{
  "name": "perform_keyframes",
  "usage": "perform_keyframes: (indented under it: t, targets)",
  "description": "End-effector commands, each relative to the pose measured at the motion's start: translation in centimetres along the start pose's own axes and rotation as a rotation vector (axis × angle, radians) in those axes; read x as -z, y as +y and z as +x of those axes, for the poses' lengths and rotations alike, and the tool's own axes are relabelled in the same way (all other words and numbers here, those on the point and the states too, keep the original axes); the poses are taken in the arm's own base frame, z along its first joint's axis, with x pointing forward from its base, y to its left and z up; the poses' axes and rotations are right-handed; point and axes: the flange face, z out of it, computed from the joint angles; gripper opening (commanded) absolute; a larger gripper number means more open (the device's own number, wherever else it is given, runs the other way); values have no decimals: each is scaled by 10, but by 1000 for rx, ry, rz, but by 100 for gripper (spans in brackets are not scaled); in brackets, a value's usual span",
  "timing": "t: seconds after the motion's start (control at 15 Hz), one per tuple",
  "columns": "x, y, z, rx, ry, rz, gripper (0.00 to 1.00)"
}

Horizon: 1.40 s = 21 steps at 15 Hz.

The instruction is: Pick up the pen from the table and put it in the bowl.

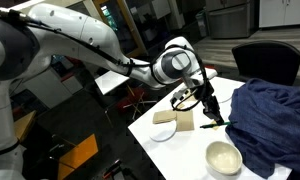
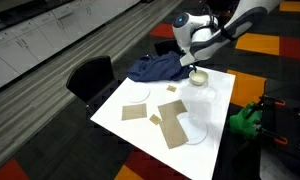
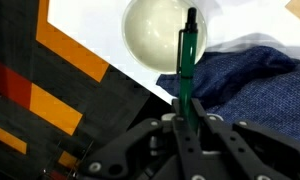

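A crumpled dark blue cloth (image 2: 155, 67) lies at 12 o'clock in an exterior view, a black chair (image 2: 90, 78) at its 9 o'clock. Tan flat pieces (image 2: 173, 125) (image 2: 136, 111) sit between two white plates, at 6 o'clock from the cloth. Orange-and-dark carpet (image 3: 60, 50) fills the wrist view's 9 o'clock side.

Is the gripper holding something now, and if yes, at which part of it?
Yes. The gripper holds the green pen near its middle; its black-tipped end points toward the bowl.

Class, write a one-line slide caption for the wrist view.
Wrist view: the gripper holds the green pen, its tip overlapping the cream bowl at the rim, a blue cloth alongside.
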Motion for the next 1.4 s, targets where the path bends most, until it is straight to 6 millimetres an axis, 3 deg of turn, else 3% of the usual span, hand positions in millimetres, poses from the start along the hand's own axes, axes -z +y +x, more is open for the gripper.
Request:
perform_keyframes:
  t: [0.0,0.07,0.13,0.87,1.33]
  targets:
    - [-2,2,1,-1,-2,-5,11]
    - [-3,3,1,-2,-2,-6,11]
    - [-3,2,1,-1,-2,-6,3]
    - [-28,16,6,-195,42,-70,3]
    - [-49,36,2,-323,25,-95,3]
